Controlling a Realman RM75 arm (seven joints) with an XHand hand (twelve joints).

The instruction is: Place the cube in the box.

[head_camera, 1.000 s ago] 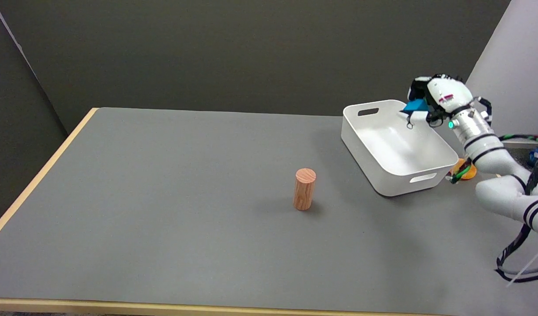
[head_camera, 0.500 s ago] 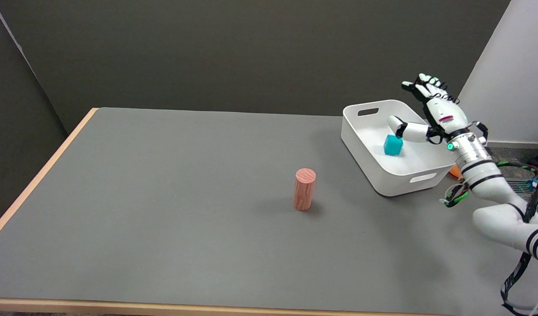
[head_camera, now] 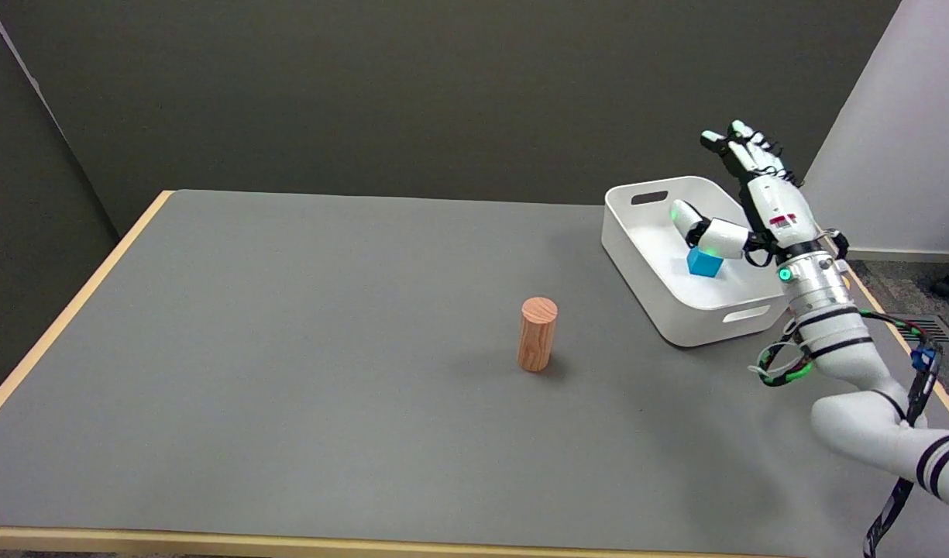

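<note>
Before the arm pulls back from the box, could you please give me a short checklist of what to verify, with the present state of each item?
1. Blue cube inside the white box: ok.
2. Robot hand holds nothing, fingers spread: ok.
3. Thumb clear of the cube: cannot tell; it overlaps the cube's top edge in this view.
4. Cube lying flat on the box floor: cannot tell; it looks tilted.
5. Wooden cylinder upright, well away from the arm's way back: ok.
6. Box fully on the table: ok.
</note>
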